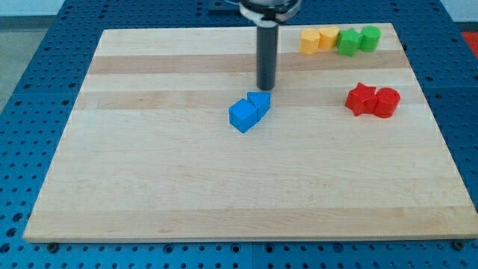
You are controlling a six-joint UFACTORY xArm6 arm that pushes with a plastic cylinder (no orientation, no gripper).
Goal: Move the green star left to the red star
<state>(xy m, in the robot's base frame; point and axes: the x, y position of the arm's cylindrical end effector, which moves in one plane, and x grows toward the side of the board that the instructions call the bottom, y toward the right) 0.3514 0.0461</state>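
Right, my tip (265, 87) sits just above the two blue blocks (249, 111) mid-board, with no fingers to open or close. The green star (347, 42) waits top right among the yellows, well apart, above the red star (361, 99), so nothing is engaged yet.

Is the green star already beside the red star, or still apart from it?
Apart. The green star sits at the view's top right between a yellow block and a green block, above the red star. My tip is by the blue blocks.
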